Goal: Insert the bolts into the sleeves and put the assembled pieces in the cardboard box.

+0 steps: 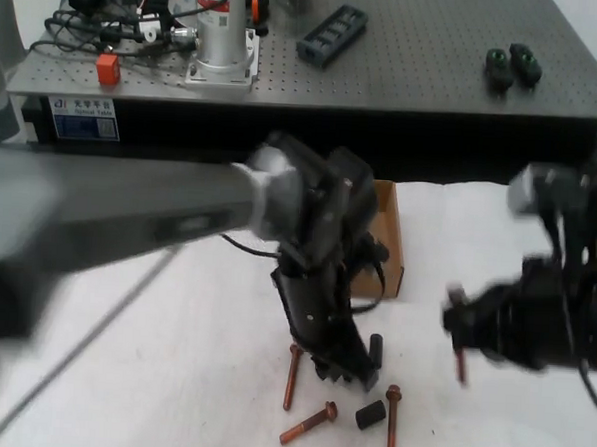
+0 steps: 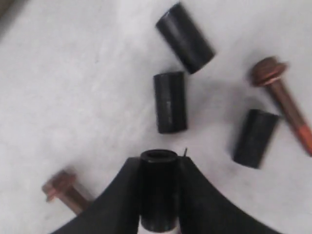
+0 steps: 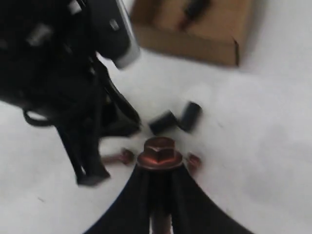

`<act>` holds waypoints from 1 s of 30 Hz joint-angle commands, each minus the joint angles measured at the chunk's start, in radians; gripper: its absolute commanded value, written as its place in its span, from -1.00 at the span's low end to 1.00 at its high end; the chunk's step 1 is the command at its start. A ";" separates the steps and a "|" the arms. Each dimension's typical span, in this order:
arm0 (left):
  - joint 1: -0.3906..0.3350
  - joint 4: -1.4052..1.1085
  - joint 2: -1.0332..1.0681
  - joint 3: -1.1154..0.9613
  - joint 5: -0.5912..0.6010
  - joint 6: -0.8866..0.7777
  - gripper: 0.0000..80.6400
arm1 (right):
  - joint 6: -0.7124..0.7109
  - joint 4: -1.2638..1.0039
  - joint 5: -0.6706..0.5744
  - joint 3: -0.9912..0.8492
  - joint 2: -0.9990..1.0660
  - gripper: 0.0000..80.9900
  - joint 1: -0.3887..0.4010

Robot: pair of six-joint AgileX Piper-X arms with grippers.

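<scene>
- The left claw [image 2: 159, 170] is clenched on a black sleeve [image 2: 158, 204] with its open bore facing outward, low over the white cloth [image 2: 73, 97] that covers the desk.
- The right claw [image 3: 160, 178] is grasping a copper bolt [image 3: 159, 153] just below its flanged head. It is off to one side, apart from the held sleeve.
- Loose sleeves [image 2: 170, 102] and loose bolts [image 2: 282, 100] lie on the cloth close under the left claw. The cardboard box [image 1: 391, 223] sits just beyond them, with something dark inside that is too blurred to identify.
- Risk: the two pieces would have to meet in mid-air. A slight tilt of either could make the bolt tip catch the sleeve's rim and push the sleeve out of its grip.
- Risk: the left claw hangs low, so a sideways swing could set the loose sleeves rolling away.
</scene>
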 commanded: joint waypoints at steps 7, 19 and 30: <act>0.004 -0.910 -0.540 0.627 0.257 -0.217 -0.98 | 0.534 -1.037 -0.397 0.142 -0.057 -0.93 0.054; 0.004 -1.181 -0.687 0.783 0.343 -0.311 -0.98 | 0.559 -1.071 -0.397 0.139 -0.014 -0.93 0.102; 0.004 -1.183 -0.687 0.783 0.285 -0.311 -0.98 | 0.509 -0.991 -0.435 0.139 -0.014 -0.93 0.102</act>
